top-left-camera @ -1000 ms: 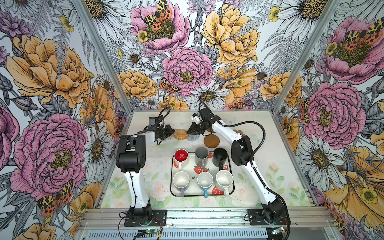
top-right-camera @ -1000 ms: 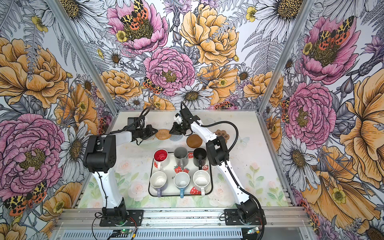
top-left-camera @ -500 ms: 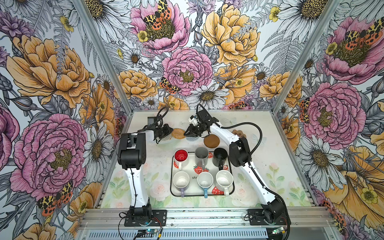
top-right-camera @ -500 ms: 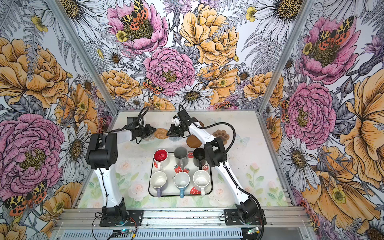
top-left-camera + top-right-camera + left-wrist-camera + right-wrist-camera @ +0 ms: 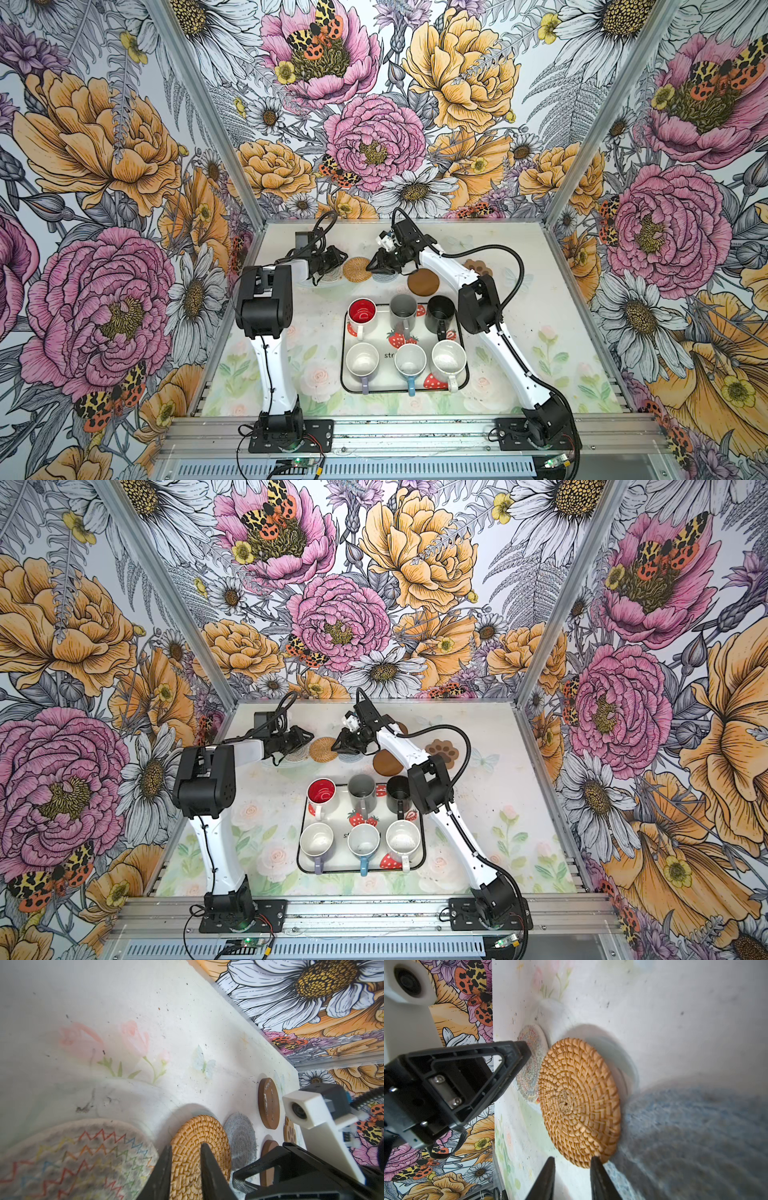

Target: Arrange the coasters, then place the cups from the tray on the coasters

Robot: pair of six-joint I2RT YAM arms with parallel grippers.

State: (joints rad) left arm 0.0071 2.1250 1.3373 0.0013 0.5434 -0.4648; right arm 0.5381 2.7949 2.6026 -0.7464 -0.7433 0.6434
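We have our left gripper (image 5: 185,1146) narrowly open over the tan coaster (image 5: 199,1132), at its 9 o'clock side in both top views. Our right gripper (image 5: 572,1158), also narrowly open, is at 3 o'clock. The six cups (image 5: 403,305) stand on the tray (image 5: 343,365), at 6 o'clock.

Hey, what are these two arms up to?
They are laying out coasters at the far side of the table. The left hand and the right hand, both slightly open, flank a round tan woven coaster lying flat. A plain brown disc and a tan paw-shaped coaster lie to its right. All six handled mugs stand on the cream strawberry-print tray, none on a coaster yet.
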